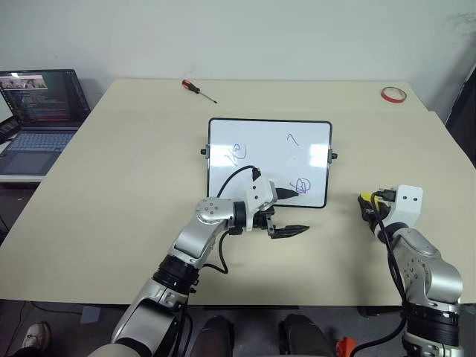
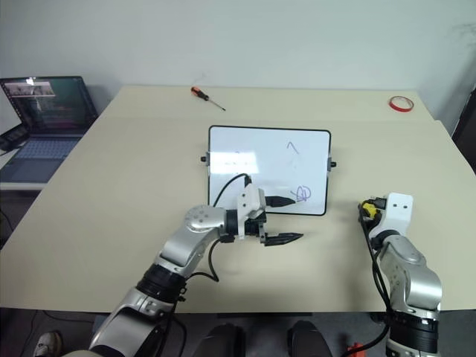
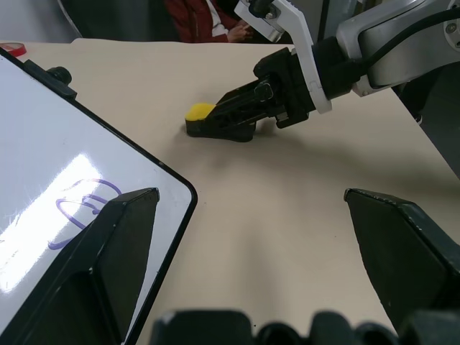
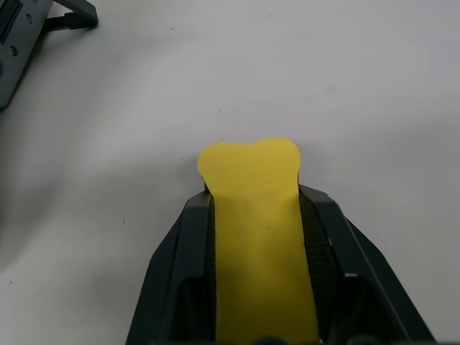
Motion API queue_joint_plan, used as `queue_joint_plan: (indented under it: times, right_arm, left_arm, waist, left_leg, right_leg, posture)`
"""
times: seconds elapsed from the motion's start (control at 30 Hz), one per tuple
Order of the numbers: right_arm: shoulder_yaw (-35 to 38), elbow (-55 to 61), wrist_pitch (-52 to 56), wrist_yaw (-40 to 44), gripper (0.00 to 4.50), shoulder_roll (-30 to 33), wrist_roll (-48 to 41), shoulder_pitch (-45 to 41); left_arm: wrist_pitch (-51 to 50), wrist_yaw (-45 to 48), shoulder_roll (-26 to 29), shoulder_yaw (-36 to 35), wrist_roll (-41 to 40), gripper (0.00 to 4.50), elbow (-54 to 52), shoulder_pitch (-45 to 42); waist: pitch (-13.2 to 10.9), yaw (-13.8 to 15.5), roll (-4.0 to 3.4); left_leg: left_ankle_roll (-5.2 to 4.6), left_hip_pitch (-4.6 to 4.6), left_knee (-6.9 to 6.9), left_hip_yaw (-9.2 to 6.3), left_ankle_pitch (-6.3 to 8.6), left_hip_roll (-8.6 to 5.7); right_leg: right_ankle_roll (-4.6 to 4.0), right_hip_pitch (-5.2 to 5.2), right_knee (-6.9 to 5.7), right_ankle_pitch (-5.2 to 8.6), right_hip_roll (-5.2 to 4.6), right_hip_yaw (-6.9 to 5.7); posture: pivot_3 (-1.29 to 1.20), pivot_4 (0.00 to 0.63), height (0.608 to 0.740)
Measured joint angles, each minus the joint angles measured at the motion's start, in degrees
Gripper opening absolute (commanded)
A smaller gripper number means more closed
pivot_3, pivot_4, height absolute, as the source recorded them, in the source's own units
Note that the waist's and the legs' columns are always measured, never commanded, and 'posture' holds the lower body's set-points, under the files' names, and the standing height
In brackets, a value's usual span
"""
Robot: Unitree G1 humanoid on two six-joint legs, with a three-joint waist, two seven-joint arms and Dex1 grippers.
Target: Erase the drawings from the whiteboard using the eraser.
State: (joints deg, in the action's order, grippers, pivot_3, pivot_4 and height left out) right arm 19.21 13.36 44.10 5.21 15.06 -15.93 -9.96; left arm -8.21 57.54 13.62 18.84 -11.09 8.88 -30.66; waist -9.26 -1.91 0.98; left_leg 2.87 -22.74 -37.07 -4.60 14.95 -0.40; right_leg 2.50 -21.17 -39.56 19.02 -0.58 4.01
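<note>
A beige table (image 1: 111, 186) carries everything. The whiteboard (image 1: 268, 149) lies just beyond the left gripper (image 1: 286, 212). The eraser (image 4: 259, 237) is clamped on the tabletop between the right gripper's (image 4: 259, 208) fingers, with a screwdriver (image 1: 198, 89) and red tape ring (image 1: 393, 94) placed far beyond.

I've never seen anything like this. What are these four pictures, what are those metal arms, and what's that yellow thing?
The arms belong to a humanoid robot. Two pictures come from cameras in its head, looking down over a beige table. The other two come from a camera on each wrist, looking along that arm's black pincer.

On the table lies a small whiteboard with blue drawings on it. At the far edge are a screwdriver and a ring of red tape. A laptop sits off to the left.

The yellow thing is the eraser. The right pincer has shut on its sides while it sits on the table, beside the board. The left pincer stands open at the board's near edge, holding nothing.
</note>
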Motion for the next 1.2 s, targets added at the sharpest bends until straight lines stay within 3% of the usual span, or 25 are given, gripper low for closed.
queue_joint_plan:
  times: [0.33,0.73,1.2]
  right_arm:
    - [-2.66,1.01,-7.37,0.98,1.2,0.84,2.21,1.63]
    - [-5.99,2.87,-14.4,1.07,1.2,0.83,5.36,1.88]
    - [-14.21,-9.15,-26.55,2.69,1.2,-0.82,10.46,-12.48]
  left_arm:
    - [0.59,-8.58,0.61,-2.05,3.55,4.5,-3.94,0.42]
    - [2.66,-26.98,-0.86,-8.64,8.16,4.5,-9.19,10.46]
    - [7.7,-29.37,-2.75,-9.08,9.13,4.5,-3.68,9.08]
  waist:
    - [0.0,-0.01,0.0]
    - [0.0,0.0,-0.01]
    - [0.0,-0.07,-0.01]
  left_leg:
    - [0.0,-0.01,0.0,0.01,0.0,0.01]
    - [0.0,0.02,0.0,0.03,0.0,0.02]
    - [0.0,0.04,-0.05,0.05,-0.01,0.0]
  right_leg:
    - [0.0,-0.03,0.0,0.0,-0.01,0.02]
    - [0.0,-0.04,-0.05,0.0,-0.04,0.04]
    - [0.0,-0.04,-0.13,0.0,-0.03,0.03]
  posture:
    - [0.0,0.15,0.74]
    - [0.0,0.15,0.74]
    - [0.0,0.15,0.74]
